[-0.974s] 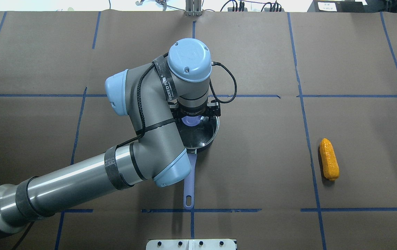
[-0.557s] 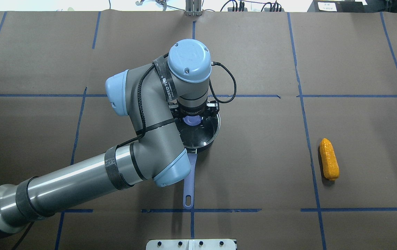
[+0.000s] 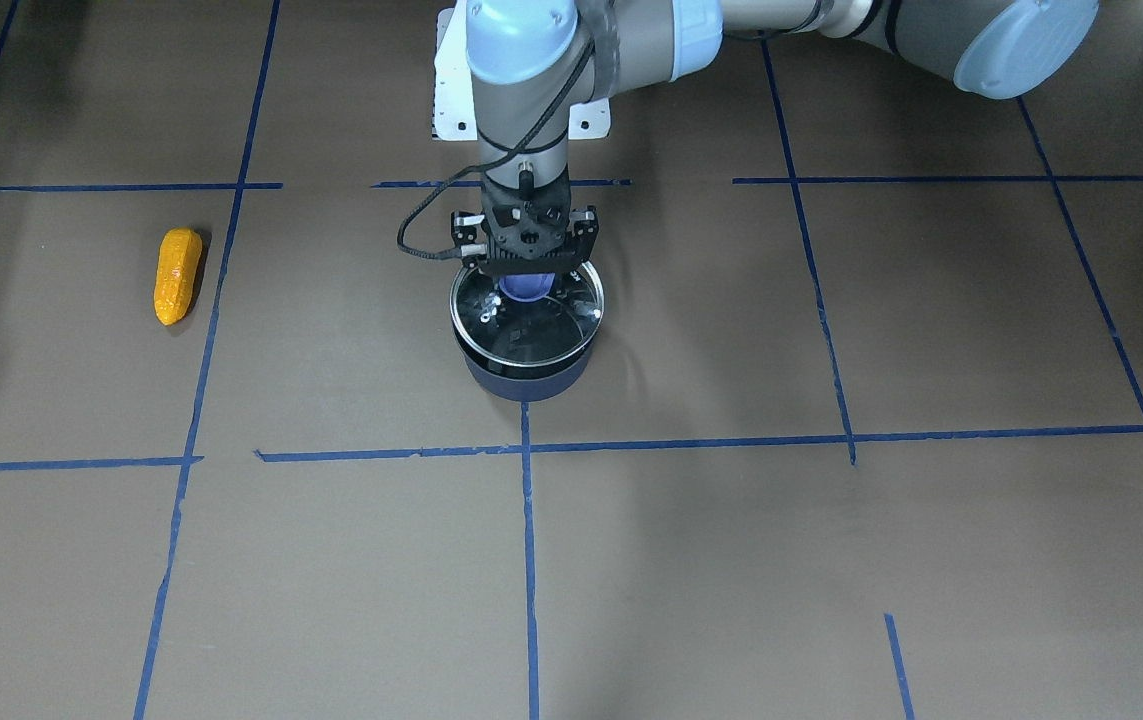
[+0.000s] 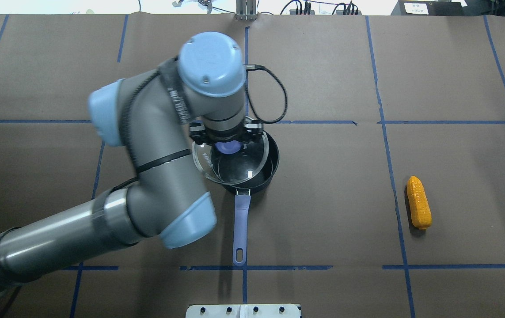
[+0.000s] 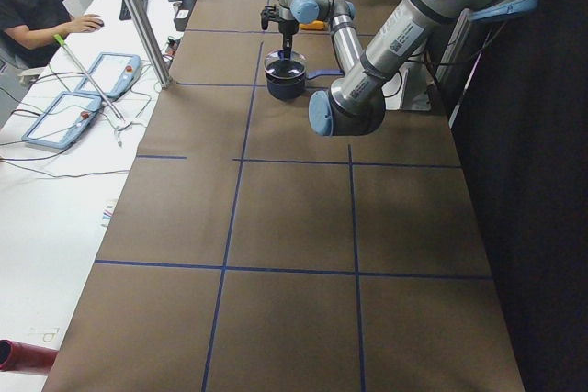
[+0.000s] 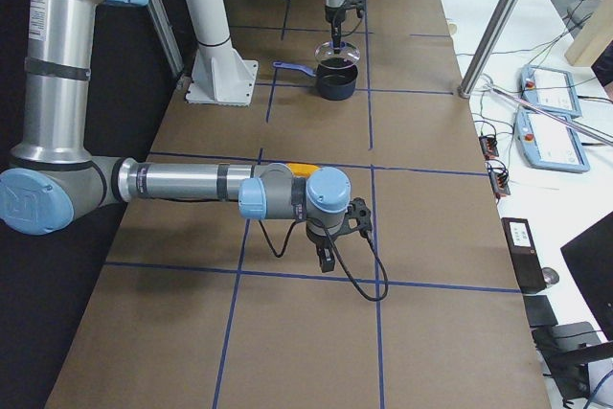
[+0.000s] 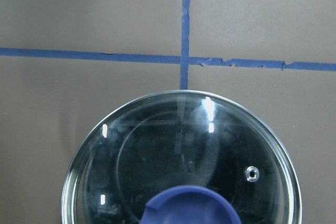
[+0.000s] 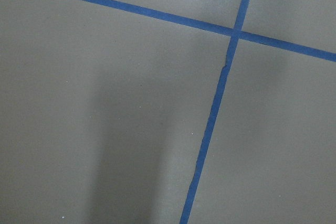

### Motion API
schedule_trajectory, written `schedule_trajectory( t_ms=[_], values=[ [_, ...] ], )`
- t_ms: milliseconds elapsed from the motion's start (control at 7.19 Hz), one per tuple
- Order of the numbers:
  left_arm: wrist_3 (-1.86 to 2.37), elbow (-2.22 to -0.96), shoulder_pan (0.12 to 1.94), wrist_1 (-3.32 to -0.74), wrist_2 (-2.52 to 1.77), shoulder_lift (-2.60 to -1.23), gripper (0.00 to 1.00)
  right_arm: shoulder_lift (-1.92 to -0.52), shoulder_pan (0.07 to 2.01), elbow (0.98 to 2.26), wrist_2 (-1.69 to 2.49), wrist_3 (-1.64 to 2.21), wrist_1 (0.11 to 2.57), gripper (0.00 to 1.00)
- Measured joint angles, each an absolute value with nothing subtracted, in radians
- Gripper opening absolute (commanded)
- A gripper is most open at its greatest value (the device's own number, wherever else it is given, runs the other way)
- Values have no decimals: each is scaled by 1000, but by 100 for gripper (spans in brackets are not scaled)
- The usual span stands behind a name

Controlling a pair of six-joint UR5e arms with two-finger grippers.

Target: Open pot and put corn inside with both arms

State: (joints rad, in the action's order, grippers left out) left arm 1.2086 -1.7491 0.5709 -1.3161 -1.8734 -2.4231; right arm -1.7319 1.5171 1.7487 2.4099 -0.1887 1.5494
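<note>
My left gripper is shut on the blue knob of the glass lid and holds the lid a little above the dark navy pot. In the overhead view the lid sits shifted left of the pot, whose lavender handle points toward the robot. The left wrist view shows the lid and knob close up. The orange corn lies on the table far to the right. My right gripper shows clearly only in the exterior right view, low over the table near the corn; I cannot tell its state.
Brown paper with blue tape lines covers the table. The white robot base plate is at the near edge. A metal post and teach pendants stand on the operators' side.
The left gripper closed on the knob, then lifted the lid off the pot and shifted it left. The pot's handle is still uncovered. The corn has not moved.
</note>
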Motion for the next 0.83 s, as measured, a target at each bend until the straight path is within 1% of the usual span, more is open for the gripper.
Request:
schedule_trajectory(
  t_ms=[139, 278, 417, 557, 835],
  values=[
    [1155, -1872, 584, -1303, -1874, -2307, 0, -1732, 1517, 1748, 2410, -188, 1549, 100],
    [1092, -1961, 600, -1304, -1876, -2200, 0, -1732, 1517, 1748, 2410, -187, 1550, 100],
    [1055, -2004, 613, -1336, -1880, -2103, 0, -1733, 1517, 1747, 2410, -186, 1550, 100],
    [1041, -2002, 618, -1408, -1882, -2022, 0, -1733, 1517, 1747, 2411, -184, 1551, 100],
    [1036, -1925, 623, -1547, -1899, -1940, 0, -1733, 1517, 1746, 2411, -183, 1551, 100]
  ],
)
